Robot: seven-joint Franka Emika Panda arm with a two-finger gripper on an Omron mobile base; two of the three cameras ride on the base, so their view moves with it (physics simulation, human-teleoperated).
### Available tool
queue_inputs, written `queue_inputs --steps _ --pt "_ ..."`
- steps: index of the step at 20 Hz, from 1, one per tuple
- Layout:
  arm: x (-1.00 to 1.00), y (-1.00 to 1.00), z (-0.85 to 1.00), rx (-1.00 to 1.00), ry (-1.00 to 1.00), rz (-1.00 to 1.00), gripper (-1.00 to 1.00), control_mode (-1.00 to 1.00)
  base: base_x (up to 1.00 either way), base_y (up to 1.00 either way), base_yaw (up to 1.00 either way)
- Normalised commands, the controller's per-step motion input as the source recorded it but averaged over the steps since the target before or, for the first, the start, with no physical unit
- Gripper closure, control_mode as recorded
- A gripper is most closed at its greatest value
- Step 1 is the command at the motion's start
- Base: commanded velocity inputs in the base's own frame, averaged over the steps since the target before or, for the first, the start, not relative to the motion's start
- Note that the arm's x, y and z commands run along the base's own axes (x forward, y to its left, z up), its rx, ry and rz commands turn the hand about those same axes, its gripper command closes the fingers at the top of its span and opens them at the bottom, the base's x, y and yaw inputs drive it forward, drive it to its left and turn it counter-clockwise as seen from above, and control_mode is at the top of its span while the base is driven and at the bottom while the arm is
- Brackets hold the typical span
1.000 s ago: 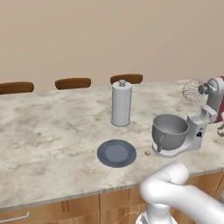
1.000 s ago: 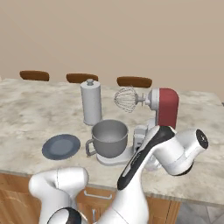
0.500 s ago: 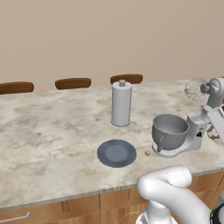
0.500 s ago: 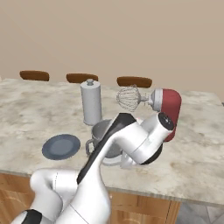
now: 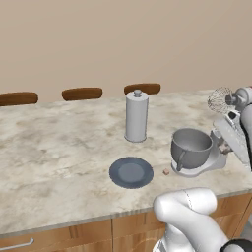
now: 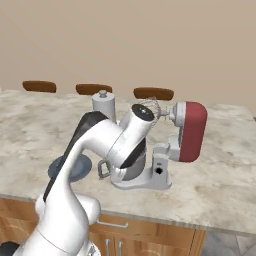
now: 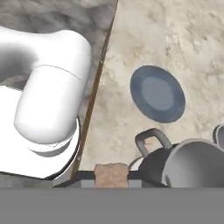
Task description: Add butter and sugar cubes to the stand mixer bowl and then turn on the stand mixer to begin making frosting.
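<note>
Fingers nearly together, clamped on a tan sugar cube just beside the stand mixer bowl, not yet over it. Another cube lies on the surface between plate and bowl. Butter unseen; stand mixer head still tilted up, so most work remains.

The stand mixer bowl is largely hidden behind the arm in the right base view; the stand mixer is cut, seemingly, by the right edge in the left base view.

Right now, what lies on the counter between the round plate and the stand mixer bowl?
In the left base view, one sugar cube lies on the counter between the plate and the stand mixer bowl.
</note>
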Motion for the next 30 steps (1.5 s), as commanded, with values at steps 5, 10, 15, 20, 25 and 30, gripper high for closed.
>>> queue_inputs --steps 5,10,15,20,25,30 --pt "0.02 0.62 0.38 -0.17 0.0 0.11 1.0 -1.0 0.0 0.0 0.0" --pt "0.3 0.4 0.14 -0.16 0.01 0.08 1.0 -1.0 0.0 0.0 0.0" --pt "0.59 0.05 -0.03 -0.15 0.06 0.13 1.0 -1.0 0.0 0.0 0.0" --pt "0.53 0.0 -0.18 -0.17 0.05 0.09 1.0 -1.0 0.0 0.0 0.0" --pt "0.19 0.0 -0.28 -0.16 0.05 0.03 1.0 -1.0 0.0 0.0 0.0" --pt "0.06 -0.01 -0.38 -0.14 0.05 0.02 1.0 -1.0 0.0 0.0 0.0"
